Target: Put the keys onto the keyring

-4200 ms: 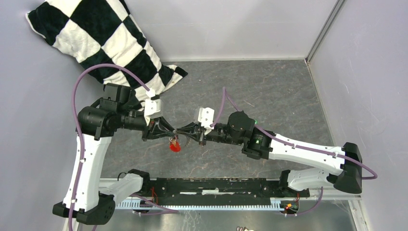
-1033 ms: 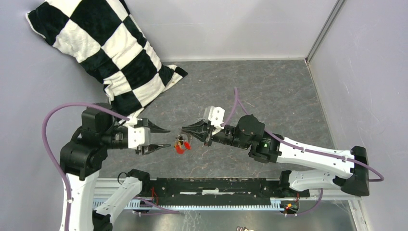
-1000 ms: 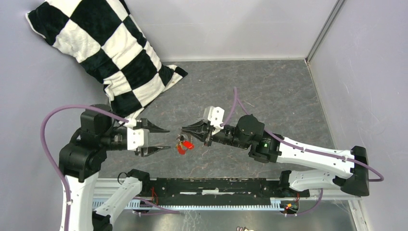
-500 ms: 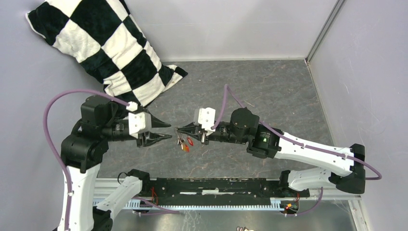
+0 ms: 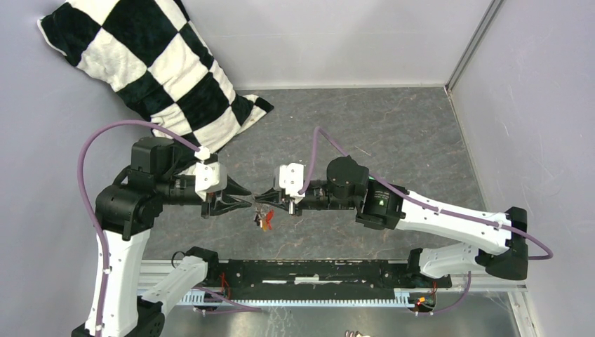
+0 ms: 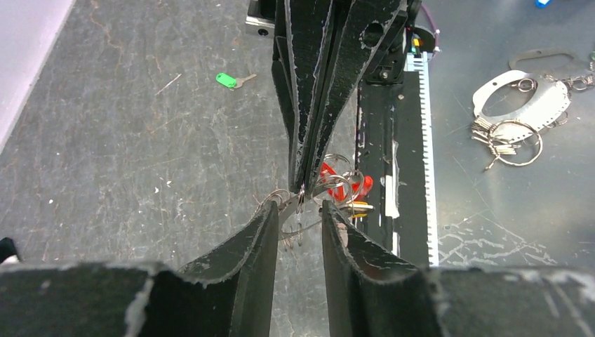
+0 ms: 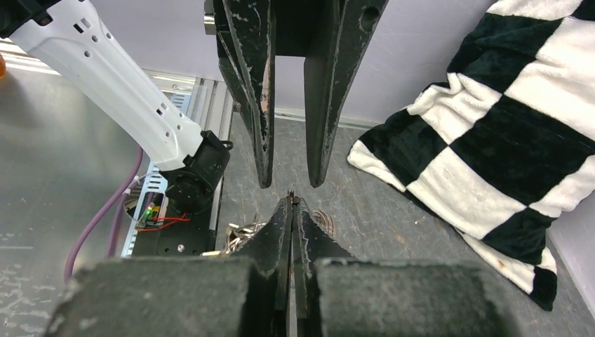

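Observation:
My right gripper [image 7: 291, 202] is shut on the keyring [image 6: 337, 184], a silver wire coil held above the table. A red key [image 6: 325, 171] and a yellow key [image 6: 360, 206] hang from the coil beside the jaws. My left gripper [image 6: 300, 209] faces it tip to tip, and its fingers [image 6: 266, 221] stand a little apart, with nothing between them. A green key [image 6: 225, 79] lies alone on the grey table [image 6: 126, 140]. From above, both grippers meet at mid-table, left [image 5: 247, 201] and right [image 5: 259, 199].
A black-and-white checkered pillow [image 5: 161, 77] lies at the back left, close behind the left arm. Metal handcuffs and spare key rings [image 6: 516, 119] sit past the black rail [image 6: 393, 140] at the near edge. Pale lavender walls close in the table.
Both grippers have moved toward each other until their tips almost meet. The left jaws have narrowed. The keyring and its hanging keys have shifted left with the right gripper.

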Robot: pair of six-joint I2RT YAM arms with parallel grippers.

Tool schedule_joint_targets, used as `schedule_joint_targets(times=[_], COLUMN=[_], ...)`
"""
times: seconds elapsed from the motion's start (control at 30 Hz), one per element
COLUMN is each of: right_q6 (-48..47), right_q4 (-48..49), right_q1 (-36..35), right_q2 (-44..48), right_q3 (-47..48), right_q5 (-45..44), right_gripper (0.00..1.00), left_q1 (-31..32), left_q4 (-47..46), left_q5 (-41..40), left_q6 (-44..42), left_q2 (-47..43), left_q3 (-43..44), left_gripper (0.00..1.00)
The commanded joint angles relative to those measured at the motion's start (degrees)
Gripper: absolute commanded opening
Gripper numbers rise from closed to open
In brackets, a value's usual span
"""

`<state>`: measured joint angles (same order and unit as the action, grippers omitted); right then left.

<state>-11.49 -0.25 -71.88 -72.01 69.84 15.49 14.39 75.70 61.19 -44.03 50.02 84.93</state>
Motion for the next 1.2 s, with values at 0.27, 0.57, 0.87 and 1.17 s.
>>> schedule_joint_targets(times=[0.27, 0.57, 0.87, 1.17], right_q6=[0.5, 0.7, 0.7, -2.0], right_q4=[2.8, 3.2, 2.4, 2.3], right_q1=[-0.4, -0.5, -0.4, -0.3], right_q2=[-1.4, -2.3, -2.1, 7.8], right_q3=[4.8, 5.6, 5.6, -1.3], right_q5=[2.4, 2.3, 2.0, -3.8], right_gripper=[0.01, 0.01, 0.03, 0.59], left_q1=[0.1, 0.1, 0.1, 0.1], left_q4=[3.8, 5.2, 6.6, -4.1], left_q5=[1.8, 0.9, -0.2, 6.3], left_q6=[-6.7, -10.4, -13.7, -23.1], left_q2=[1.3, 1.3, 0.5, -7.5], left_q3=[0.4, 0.2, 0.1, -5.3], left_gripper=[0.35, 0.22, 0.02, 0.02])
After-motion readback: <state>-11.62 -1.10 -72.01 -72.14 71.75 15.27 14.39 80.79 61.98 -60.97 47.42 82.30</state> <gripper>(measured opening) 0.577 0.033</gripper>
